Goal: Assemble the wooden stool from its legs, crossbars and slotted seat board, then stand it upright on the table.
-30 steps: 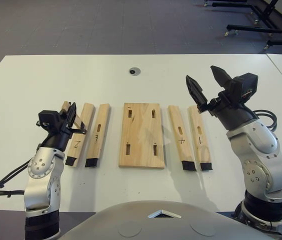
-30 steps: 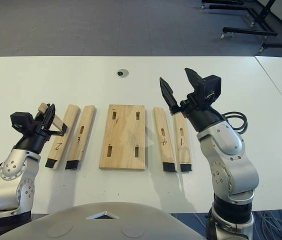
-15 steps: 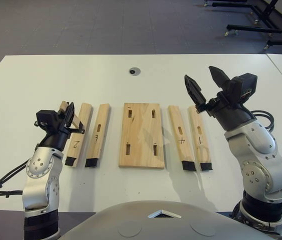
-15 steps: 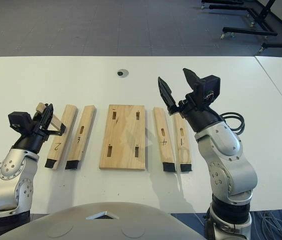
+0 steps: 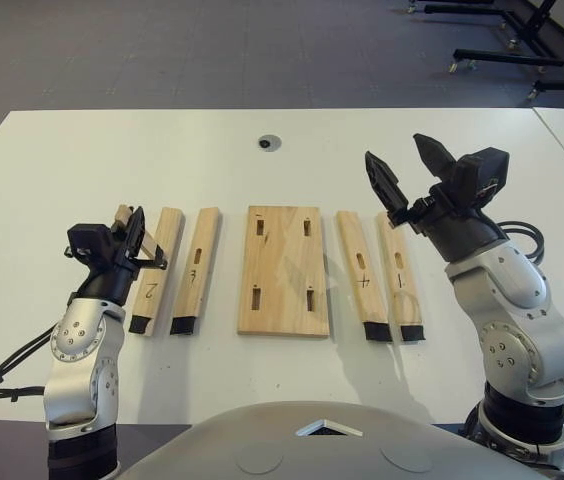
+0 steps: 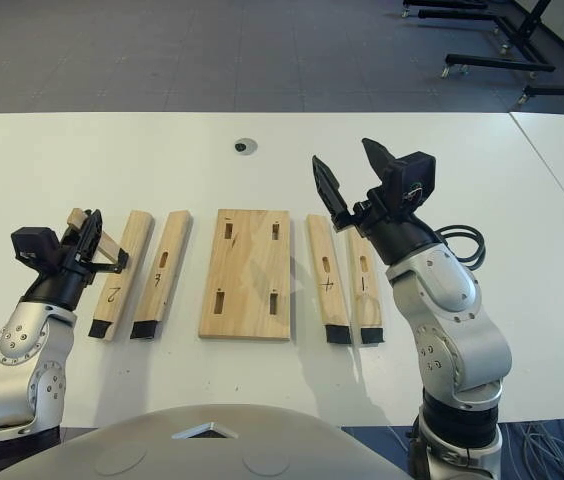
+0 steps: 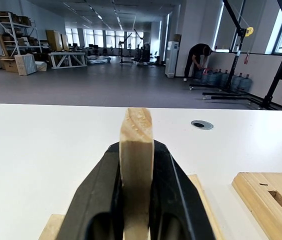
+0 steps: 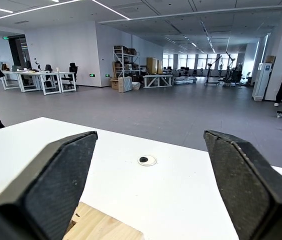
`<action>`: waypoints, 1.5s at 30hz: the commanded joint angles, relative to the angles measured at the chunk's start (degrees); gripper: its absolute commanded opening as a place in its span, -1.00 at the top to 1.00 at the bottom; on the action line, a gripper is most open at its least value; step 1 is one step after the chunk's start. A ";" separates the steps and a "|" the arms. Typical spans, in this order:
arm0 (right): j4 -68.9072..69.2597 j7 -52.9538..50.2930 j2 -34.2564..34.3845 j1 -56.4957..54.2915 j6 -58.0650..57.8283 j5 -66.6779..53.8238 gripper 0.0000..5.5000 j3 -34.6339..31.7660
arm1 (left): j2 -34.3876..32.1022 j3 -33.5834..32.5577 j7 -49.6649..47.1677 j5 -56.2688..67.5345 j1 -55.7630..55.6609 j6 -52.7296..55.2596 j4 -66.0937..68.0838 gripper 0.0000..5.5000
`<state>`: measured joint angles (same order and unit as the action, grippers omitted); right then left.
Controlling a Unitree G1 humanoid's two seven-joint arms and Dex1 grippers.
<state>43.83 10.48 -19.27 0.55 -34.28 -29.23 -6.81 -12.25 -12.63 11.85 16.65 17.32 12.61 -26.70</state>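
Note:
The slotted seat board (image 5: 282, 270) lies flat mid-table. Two legs (image 5: 157, 268) (image 5: 197, 268) lie to its left and two more (image 5: 360, 275) (image 5: 400, 275) to its right, all with dark ends toward me. My left gripper (image 5: 134, 232) is shut on a short wooden crossbar (image 5: 122, 214), held just above the table beside the outermost left leg. In the left wrist view the crossbar (image 7: 136, 165) stands on edge between both fingers (image 7: 101, 200). My right gripper (image 5: 407, 175) hangs open and empty above the far ends of the right legs, its fingers (image 8: 56, 185) wide apart.
A round cable grommet (image 5: 269, 143) sits in the white table (image 5: 482, 150) behind the board. Bare tabletop runs along the front edge and far side. Black stand bases (image 5: 507, 55) are on the floor beyond the table.
My left gripper with the crossbar has drifted slightly left and toward me. My right gripper has shifted a little left, still open.

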 commanded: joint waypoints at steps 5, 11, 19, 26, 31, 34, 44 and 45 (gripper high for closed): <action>0.34 0.01 -0.10 0.24 -0.11 0.24 -0.42 0.28 | -0.44 -0.67 -0.45 -0.70 -1.45 -0.59 0.35 0.86; 0.21 0.06 0.00 0.27 0.21 0.43 -0.42 0.59 | -0.50 -0.83 -0.60 -1.03 -1.71 -0.39 0.36 0.86; -0.08 0.22 -0.23 0.03 0.15 0.55 -0.42 0.86 | 0.42 0.38 -0.45 -1.03 -0.41 0.04 0.27 0.86; 0.26 0.20 -0.48 -0.48 -0.20 0.37 -0.42 0.75 | 0.54 0.23 -0.81 -0.93 -0.24 0.00 0.55 0.86; 0.46 0.03 -0.37 -0.32 -0.20 0.28 -0.42 0.67 | 0.36 -0.74 -0.92 -0.63 -0.55 -0.42 0.67 0.86; 0.60 -0.15 -0.17 -0.05 0.01 0.46 -0.42 0.82 | 0.23 -0.70 -0.61 -0.58 -0.92 -0.24 0.55 0.86; 0.59 -0.21 -0.18 -0.14 0.00 0.50 -0.42 0.91 | 0.25 0.50 -0.07 -1.08 -0.18 0.44 1.03 0.86; 0.63 -0.22 -0.16 -0.15 0.00 0.44 -0.42 0.86 | 0.23 0.49 -0.08 -1.09 -0.20 0.45 1.10 0.86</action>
<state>43.85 10.41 -19.33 0.57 -34.15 -29.18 -6.08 -11.78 -12.12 11.76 15.71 17.07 12.34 -26.04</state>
